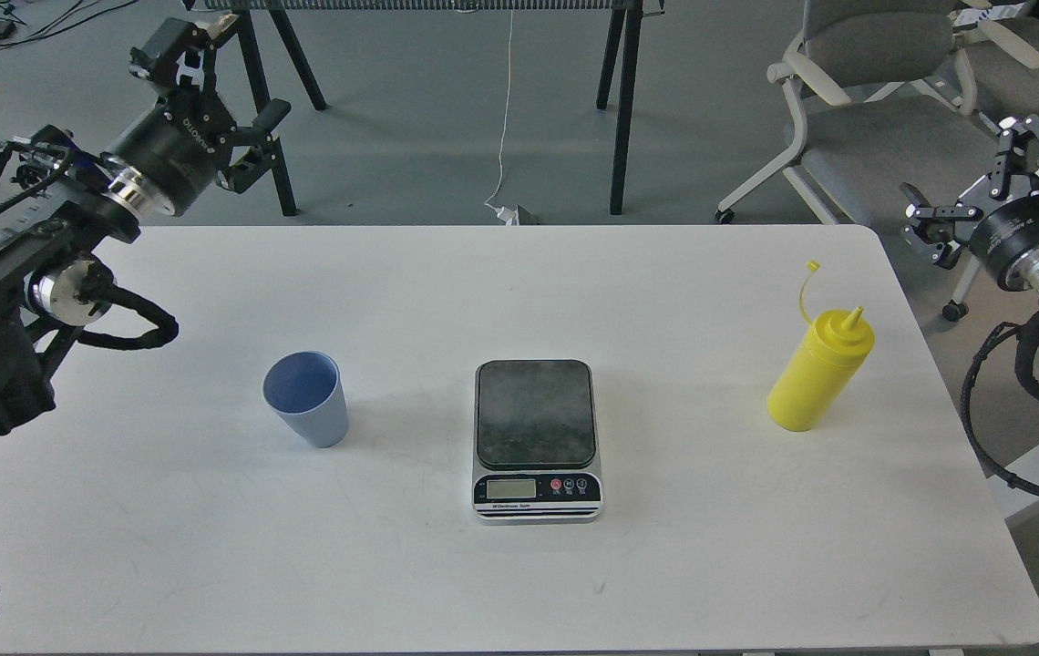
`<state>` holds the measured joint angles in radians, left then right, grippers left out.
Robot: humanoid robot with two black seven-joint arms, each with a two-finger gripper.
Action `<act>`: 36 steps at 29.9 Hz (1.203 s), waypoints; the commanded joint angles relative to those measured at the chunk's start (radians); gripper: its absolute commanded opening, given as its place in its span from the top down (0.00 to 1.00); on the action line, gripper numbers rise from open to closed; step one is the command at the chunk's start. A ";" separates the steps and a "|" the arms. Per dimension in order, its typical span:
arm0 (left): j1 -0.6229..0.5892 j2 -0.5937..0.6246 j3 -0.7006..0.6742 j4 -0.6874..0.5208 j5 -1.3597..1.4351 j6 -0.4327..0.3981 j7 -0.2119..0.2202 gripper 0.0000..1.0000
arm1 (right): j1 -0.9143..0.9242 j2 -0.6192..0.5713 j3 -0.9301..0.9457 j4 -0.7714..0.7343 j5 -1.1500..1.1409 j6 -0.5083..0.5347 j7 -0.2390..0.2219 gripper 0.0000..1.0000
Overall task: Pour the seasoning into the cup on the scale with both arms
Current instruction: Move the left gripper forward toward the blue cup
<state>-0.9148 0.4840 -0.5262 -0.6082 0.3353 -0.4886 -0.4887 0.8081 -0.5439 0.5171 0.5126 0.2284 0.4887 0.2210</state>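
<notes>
The pale blue cup point(305, 398) stands upright on the white table point(519, 292), left of centre. The scale point(535, 437) lies at the middle with nothing on its dark plate, display toward me. The yellow seasoning bottle point(818, 374) stands upright at the right, nozzle uncovered, its tethered cap hanging off to the upper left. My left gripper point(219, 84) hovers beyond the table's far left corner, open and holding nothing. My right gripper point(977, 178) hangs off the table's far right corner, above and right of the bottle, fingers spread and holding nothing.
Grey office chairs point(884, 118) stand behind the table's right end. Black stand legs point(620, 100) and a white cable point(503, 137) are on the floor behind the table.
</notes>
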 commanded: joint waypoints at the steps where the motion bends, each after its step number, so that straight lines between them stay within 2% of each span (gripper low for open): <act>1: 0.001 -0.002 0.005 -0.002 -0.024 0.000 0.000 0.00 | 0.003 0.007 0.000 0.000 0.000 0.000 0.000 0.01; 12: -0.013 -0.042 0.012 0.016 -0.032 0.000 0.000 0.00 | 0.003 0.010 -0.002 -0.003 -0.001 0.000 0.000 0.01; 19: -0.041 -0.035 0.006 0.051 -0.030 0.000 0.000 0.00 | 0.003 0.025 -0.005 -0.002 0.000 0.000 0.000 0.01; 23: -0.047 -0.056 -0.017 0.110 -0.044 0.000 0.000 0.00 | 0.003 0.027 -0.005 -0.002 -0.001 0.000 0.000 0.01; 28: -0.065 -0.062 0.002 0.110 -0.026 0.000 0.000 0.00 | 0.002 0.029 -0.003 -0.002 -0.001 0.000 0.000 0.01; 33: -0.130 -0.012 0.095 0.070 0.224 0.000 0.000 0.00 | 0.002 0.029 -0.002 0.000 0.000 0.000 0.000 0.01; 36: -0.185 0.050 0.173 -0.025 0.495 0.000 0.000 0.00 | 0.003 0.029 0.000 0.001 0.000 0.000 0.000 0.01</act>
<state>-1.0482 0.4784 -0.4235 -0.5493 0.5893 -0.4886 -0.4887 0.8099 -0.5154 0.5153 0.5118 0.2281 0.4887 0.2209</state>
